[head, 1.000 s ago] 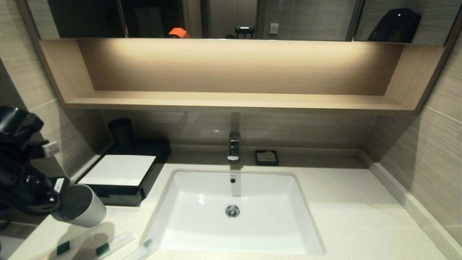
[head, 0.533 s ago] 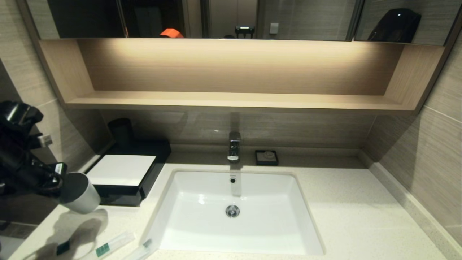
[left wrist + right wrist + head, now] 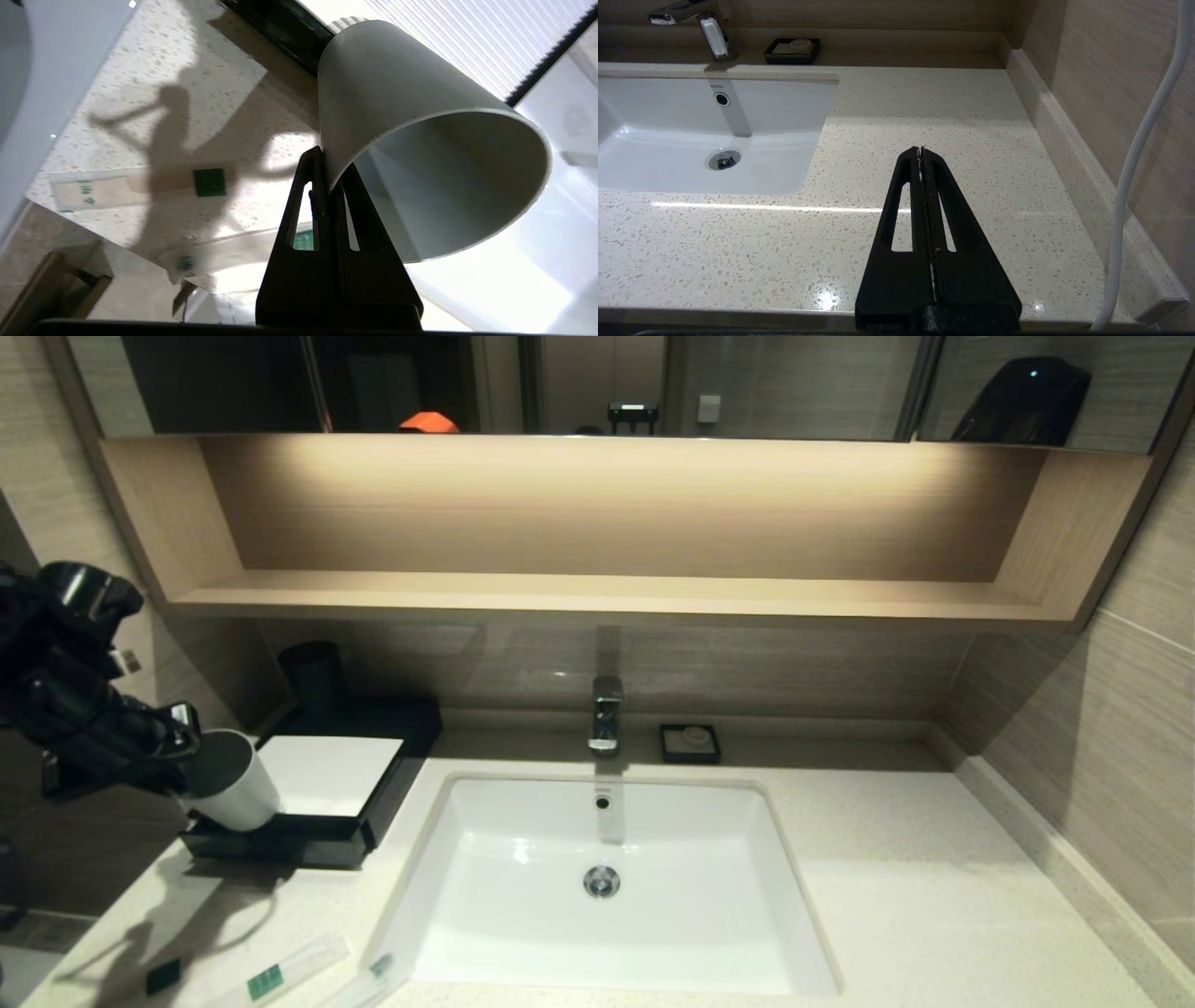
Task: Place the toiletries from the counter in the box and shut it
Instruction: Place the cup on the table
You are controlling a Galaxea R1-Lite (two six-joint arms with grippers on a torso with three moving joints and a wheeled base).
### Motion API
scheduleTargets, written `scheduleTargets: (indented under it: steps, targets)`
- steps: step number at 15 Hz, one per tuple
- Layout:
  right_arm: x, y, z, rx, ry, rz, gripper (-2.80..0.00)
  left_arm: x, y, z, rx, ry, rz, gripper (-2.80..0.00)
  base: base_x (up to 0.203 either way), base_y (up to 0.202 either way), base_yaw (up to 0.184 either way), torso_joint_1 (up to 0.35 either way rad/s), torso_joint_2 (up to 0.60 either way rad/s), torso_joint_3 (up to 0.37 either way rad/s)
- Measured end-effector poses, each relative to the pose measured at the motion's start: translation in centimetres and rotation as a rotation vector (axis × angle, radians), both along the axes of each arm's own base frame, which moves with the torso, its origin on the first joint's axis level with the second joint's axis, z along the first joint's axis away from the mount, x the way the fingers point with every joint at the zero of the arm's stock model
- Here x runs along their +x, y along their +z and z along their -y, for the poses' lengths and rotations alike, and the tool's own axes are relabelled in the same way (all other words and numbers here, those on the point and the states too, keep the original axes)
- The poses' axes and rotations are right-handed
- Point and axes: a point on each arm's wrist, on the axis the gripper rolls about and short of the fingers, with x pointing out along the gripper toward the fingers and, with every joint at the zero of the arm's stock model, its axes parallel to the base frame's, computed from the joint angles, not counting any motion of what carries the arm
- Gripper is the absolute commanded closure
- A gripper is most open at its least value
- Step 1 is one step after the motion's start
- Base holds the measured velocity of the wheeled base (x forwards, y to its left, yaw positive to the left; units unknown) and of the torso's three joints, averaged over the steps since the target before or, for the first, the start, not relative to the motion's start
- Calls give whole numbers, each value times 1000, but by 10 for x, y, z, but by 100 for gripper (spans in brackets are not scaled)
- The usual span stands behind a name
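Observation:
My left gripper (image 3: 191,747) is shut on the rim of a light grey cup (image 3: 231,791), which hangs tilted over the front left corner of the box (image 3: 322,775). The box is dark with a white top panel, and its drawer looks pushed in. In the left wrist view one finger is inside the cup (image 3: 397,116) and one outside, at the left gripper (image 3: 327,161). The toiletries (image 3: 280,973) lie on the counter (image 3: 915,896) at the front left, among them a slim packet (image 3: 209,182) with a green label. My right gripper (image 3: 921,151) is shut and empty over the counter right of the sink.
The white sink (image 3: 523,840) fills the middle, with the faucet (image 3: 605,714) behind it. A black soap dish (image 3: 689,744) sits at the back. A dark cup (image 3: 313,677) stands behind the box. The wooden shelf (image 3: 597,593) overhangs the back wall.
My left gripper has carried the grey cup back, from above the front left counter to above the box's front corner. The packets it shadowed now show.

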Motion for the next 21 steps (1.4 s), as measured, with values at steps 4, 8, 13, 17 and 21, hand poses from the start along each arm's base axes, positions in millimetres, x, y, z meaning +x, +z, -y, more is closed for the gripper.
scheduleTargets:
  steps: [4, 8, 13, 17, 21]
  targets:
    - [0, 0, 0, 0, 0, 0, 0, -6, 4, 7, -57, 8, -105, 0, 0, 0, 0, 0, 0, 0]
    - [0, 0, 0, 0, 0, 0, 0, -13, 0, 8, -81, 9, -225, 0, 0, 0, 0, 0, 0, 0]
    - [0, 0, 0, 0, -1, 0, 0, -8, -24, 5, -107, 12, -318, 0, 0, 0, 0, 0, 0, 0]
    - [0, 0, 0, 0, 0, 0, 0, -4, -35, 3, -115, 16, -358, 0, 0, 0, 0, 0, 0, 0]
    - [0, 0, 0, 1, 0, 0, 0, -1, -42, 2, -114, 20, -380, 0, 0, 0, 0, 0, 0, 0]
